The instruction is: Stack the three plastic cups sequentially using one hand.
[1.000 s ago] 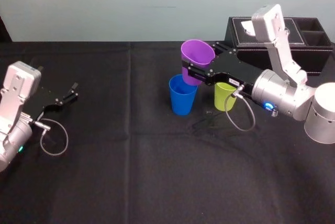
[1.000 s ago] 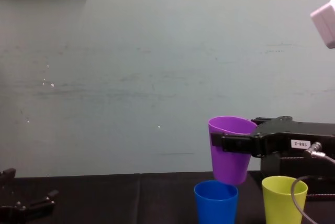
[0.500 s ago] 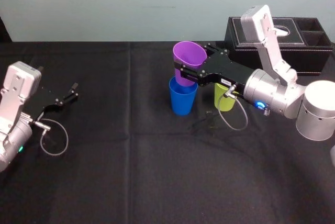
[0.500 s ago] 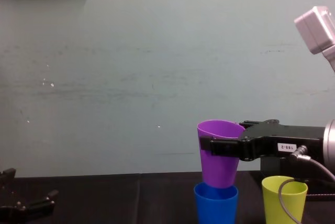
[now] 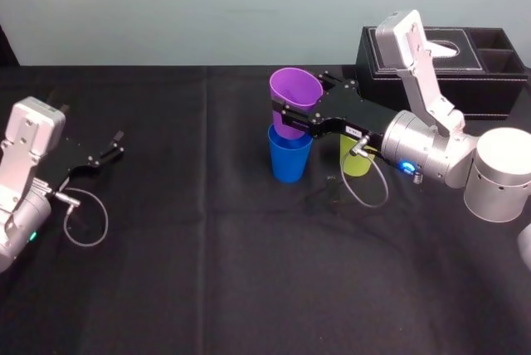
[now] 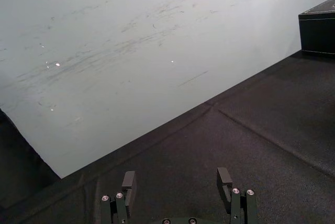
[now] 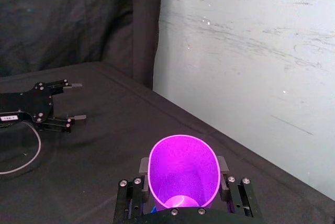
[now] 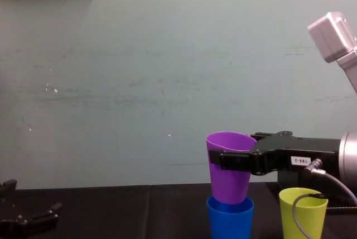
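Purple cup — within right claw

The right claw and left claw are black and flat-fingered, dotted with silver screw heads. A small white label marks the right one. Silver-grey cylindrical wrists trail looping grey cables, with pale boxy housings behind them.

White label "188-2", on right gripper
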`<state>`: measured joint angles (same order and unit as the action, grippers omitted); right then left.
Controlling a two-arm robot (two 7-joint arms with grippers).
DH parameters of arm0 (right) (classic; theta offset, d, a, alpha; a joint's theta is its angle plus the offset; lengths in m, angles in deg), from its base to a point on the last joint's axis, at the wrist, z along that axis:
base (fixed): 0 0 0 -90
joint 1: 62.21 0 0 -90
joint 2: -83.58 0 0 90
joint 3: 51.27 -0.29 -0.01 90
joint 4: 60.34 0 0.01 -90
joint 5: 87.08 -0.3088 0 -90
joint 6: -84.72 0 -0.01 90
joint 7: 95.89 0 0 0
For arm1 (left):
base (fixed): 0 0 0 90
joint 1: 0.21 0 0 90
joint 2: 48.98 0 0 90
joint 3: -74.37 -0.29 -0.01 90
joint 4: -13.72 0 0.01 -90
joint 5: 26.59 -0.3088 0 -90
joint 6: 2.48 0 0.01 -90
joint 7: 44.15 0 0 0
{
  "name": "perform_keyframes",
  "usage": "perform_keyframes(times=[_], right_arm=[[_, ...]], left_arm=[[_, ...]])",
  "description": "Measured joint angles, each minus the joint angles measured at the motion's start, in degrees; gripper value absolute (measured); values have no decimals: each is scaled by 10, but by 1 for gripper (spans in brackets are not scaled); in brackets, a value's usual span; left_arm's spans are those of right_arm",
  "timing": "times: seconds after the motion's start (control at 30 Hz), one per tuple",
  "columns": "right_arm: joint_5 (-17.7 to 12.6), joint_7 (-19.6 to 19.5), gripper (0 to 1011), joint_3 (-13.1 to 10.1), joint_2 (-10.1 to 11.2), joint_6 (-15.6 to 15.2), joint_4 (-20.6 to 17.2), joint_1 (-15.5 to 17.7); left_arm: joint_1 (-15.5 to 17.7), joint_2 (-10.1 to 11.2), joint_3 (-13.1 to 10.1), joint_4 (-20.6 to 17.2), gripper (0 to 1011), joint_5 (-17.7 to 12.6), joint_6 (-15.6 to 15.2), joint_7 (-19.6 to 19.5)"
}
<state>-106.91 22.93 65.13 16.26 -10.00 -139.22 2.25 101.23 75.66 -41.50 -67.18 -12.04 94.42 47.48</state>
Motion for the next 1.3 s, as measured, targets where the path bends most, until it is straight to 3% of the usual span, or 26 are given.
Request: perform_keyframes(times=[1.3], right_arm=[[1,-5,726,4,3,-6,1,8]], left_arm=[[0,0,0,0,1011,0,0,0]])
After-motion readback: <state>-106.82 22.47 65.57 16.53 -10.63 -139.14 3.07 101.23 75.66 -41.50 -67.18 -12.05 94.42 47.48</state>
